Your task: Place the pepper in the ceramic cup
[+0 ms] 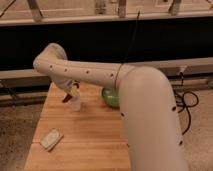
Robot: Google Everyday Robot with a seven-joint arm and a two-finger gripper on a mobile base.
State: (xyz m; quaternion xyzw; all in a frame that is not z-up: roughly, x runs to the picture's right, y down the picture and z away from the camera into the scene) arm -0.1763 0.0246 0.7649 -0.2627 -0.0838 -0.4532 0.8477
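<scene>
Gripper [70, 93] sits right over the ceramic cup [75, 104], jaws clamped on the pepper [67, 97], green bowl [110, 97] just beside.

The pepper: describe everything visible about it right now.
The pepper is small, slender and dark red, with a chili-like shape. It hangs tilted above the wooden table, held in the shut gripper at the end of the white arm. It sits right at the rim of the pale ceramic cup, on its left side, not yet inside. Its upper end is hidden by the gripper.
</scene>
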